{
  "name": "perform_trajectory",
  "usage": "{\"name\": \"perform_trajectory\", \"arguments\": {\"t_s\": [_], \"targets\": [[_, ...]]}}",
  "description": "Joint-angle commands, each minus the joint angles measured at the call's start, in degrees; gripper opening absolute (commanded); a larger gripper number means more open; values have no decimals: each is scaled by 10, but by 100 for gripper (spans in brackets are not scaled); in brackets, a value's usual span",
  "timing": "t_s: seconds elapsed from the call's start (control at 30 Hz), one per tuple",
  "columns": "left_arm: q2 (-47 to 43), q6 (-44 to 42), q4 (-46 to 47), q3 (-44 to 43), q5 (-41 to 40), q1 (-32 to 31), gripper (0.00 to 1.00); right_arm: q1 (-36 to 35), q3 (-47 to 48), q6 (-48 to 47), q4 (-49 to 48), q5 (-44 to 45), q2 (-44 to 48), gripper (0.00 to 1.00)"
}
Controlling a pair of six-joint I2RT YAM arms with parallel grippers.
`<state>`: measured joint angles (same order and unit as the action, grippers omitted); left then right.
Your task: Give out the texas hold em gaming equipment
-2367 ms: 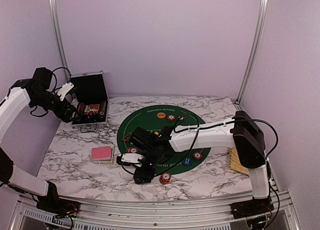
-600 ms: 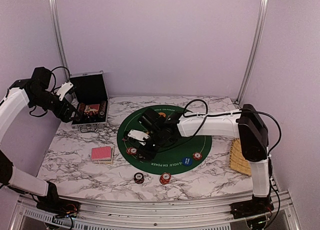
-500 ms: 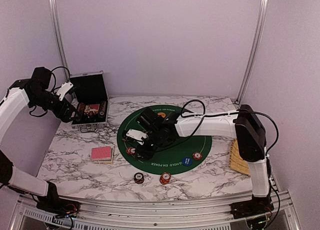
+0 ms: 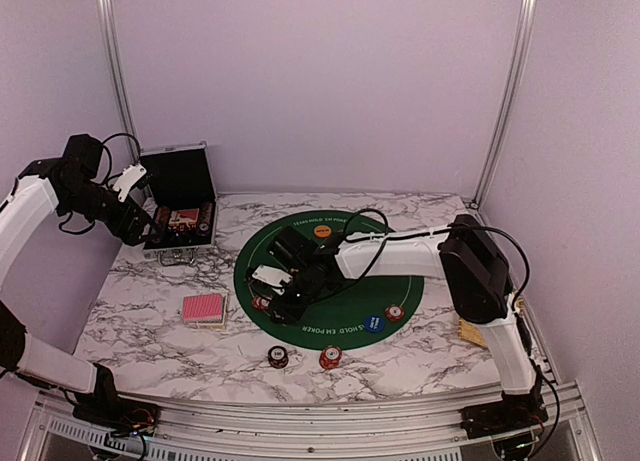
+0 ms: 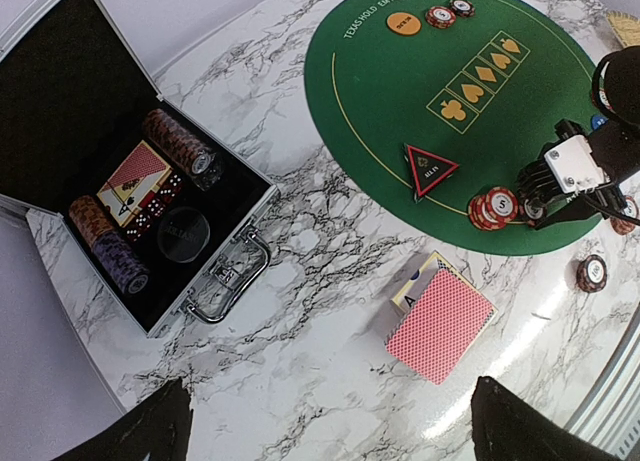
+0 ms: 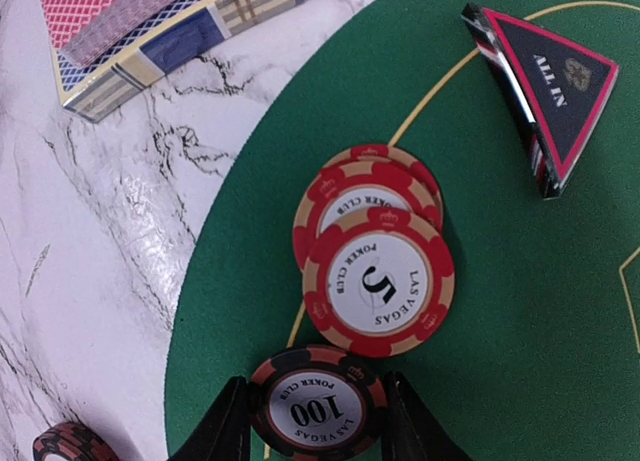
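Observation:
My right gripper (image 6: 318, 421) is shut on a black 100 chip (image 6: 318, 409) low over the green mat's (image 6: 520, 311) left edge. Just beyond it lie three overlapping red 5 chips (image 6: 378, 279), and farther off the dark triangular ALL IN marker (image 6: 548, 79). The red-backed card deck (image 4: 204, 308) rests on the marble to the mat's left. An orange button (image 4: 322, 232) sits at the far edge of the mat. A blue chip (image 4: 374, 323) and a red chip (image 4: 395, 312) lie on its near right. My left gripper (image 4: 140, 226) hangs open, high beside the case (image 4: 180, 206).
The open black case (image 5: 60, 91) holds chip stacks and cards at the back left. A dark chip (image 4: 278, 356) and a red chip (image 4: 331, 357) lie on the marble near the front. The wicker tray (image 4: 470, 331) shows partly behind my right arm.
My right gripper left the front marble, where a dark chip now lies, and moved onto the mat. Over the last half second it eased towards the red chips. The left arm is still.

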<state>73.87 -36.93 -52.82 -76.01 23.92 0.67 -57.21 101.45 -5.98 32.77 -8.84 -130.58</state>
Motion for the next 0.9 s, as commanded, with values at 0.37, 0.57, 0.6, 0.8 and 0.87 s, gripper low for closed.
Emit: {"name": "perform_trajectory", "arguments": {"t_s": [0.37, 0.57, 0.6, 0.8, 0.87], "targets": [[-10, -6, -19, -2, 2, -2, 99, 5, 6, 5, 3, 4, -8, 12], [-13, -5, -19, -2, 1, -2, 99, 5, -14, -1, 3, 1, 17, 19], [-13, -5, -19, -3, 1, -2, 99, 4, -15, -2, 5, 1, 17, 22], [-14, -5, -19, -2, 1, -2, 99, 4, -8, 3, 8, 2, 13, 52], [-14, -5, -18, -2, 0, -2, 99, 5, -9, 6, 3, 2, 16, 61]]}}
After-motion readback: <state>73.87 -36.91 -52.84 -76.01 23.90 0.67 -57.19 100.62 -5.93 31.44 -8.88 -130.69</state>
